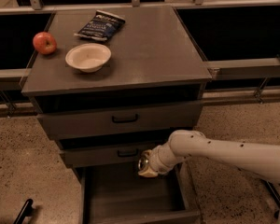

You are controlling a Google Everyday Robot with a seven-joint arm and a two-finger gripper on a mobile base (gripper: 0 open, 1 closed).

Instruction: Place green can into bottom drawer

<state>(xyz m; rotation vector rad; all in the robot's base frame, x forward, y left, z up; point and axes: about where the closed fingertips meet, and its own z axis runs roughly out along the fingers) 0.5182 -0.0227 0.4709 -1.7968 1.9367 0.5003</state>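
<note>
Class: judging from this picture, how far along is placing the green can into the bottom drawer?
Done: the bottom drawer is pulled open, and the gripper is shut on the green can. In hand: gripper and can hang over the drawer's rear, just in front of the middle drawer. Left: lowering the can inside and releasing it.

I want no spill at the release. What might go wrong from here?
The hand holds the green can over the inner end of the open bottom drawer, close against the middle drawer front; a bump there might jar the can loose. Let go before it is low, the can may roll or tip on the drawer floor.
</note>
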